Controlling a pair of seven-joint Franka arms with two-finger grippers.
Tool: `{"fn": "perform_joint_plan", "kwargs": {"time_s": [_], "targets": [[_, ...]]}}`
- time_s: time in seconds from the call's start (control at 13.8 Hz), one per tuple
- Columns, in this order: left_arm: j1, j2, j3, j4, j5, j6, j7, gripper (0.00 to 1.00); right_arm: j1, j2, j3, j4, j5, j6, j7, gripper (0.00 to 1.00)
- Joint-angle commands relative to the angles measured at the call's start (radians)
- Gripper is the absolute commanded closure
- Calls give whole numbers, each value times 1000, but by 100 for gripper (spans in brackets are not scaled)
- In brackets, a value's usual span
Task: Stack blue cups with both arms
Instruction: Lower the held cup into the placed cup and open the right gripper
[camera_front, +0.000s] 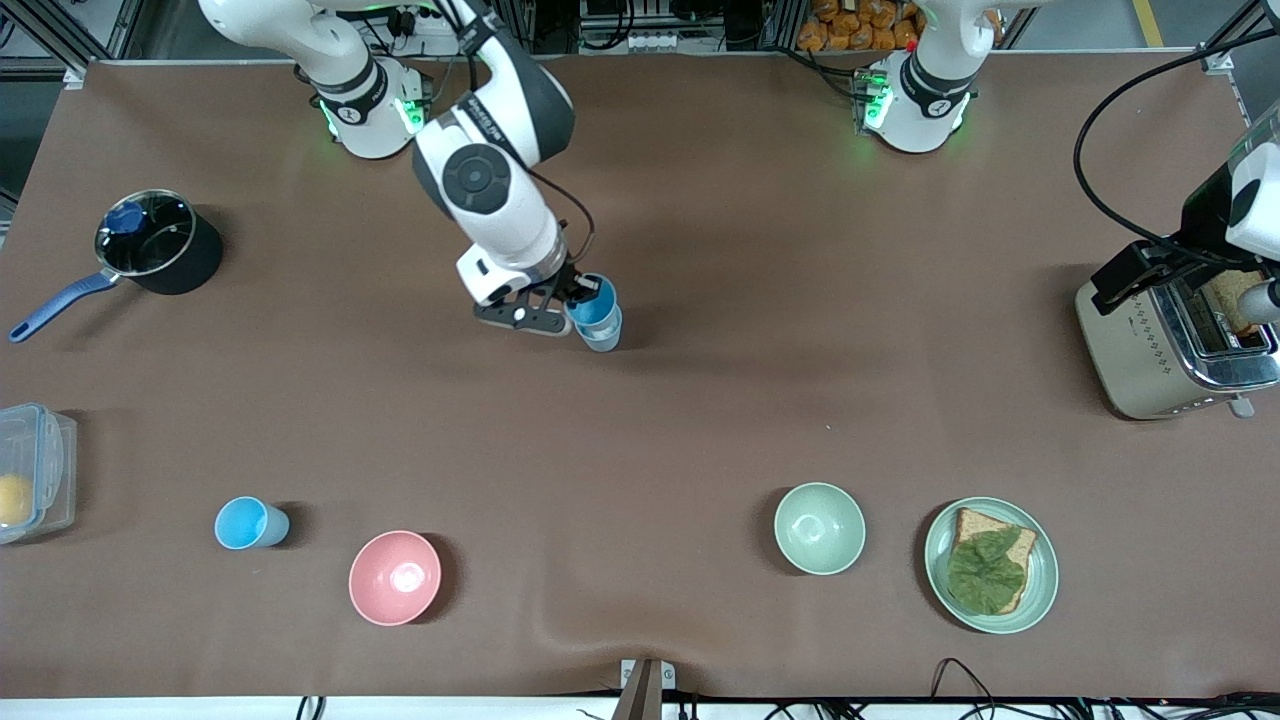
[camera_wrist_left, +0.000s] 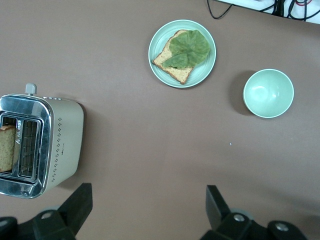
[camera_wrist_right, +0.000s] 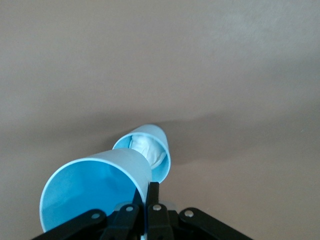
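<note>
Three blue cups: held cup (camera_front: 594, 299) clamped at its rim by the right end effector (camera_front: 572, 300), over a second cup (camera_front: 603, 333) standing mid-worktop (camera_front: 760, 330); third cup (camera_front: 249, 523) near the pink bowl (camera_front: 394, 577). Left end effector (camera_wrist_left: 148, 207), fingers apart, empty, waits above the toaster (camera_front: 1170, 345).

I work in a robotics lab dressed as a kitchen. My two arms are bolted to a brown-covered table (camera_front: 700, 420) edged by aluminium framing and cables, with a toaster (camera_front: 1170, 345) and saucepan (camera_front: 160, 243)
</note>
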Motion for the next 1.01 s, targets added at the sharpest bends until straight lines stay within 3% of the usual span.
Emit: {"fn": "perform_joint_plan", "kwargs": {"time_s": [0.0, 0.8, 0.87, 0.94], "targets": [[17, -18, -13, -14, 3, -4, 17, 0, 44, 14, -12, -15, 17, 26, 50, 100], [17, -18, -13, -17, 3, -6, 8, 0, 29, 53, -15, -12, 8, 18, 50, 99], [17, -18, -13, -17, 3, -6, 8, 0, 18, 50, -17, -9, 9, 13, 64, 56], [17, -18, -13, -18, 3, -6, 8, 0, 5, 43, -17, -5, 9, 13, 88, 1]]}}
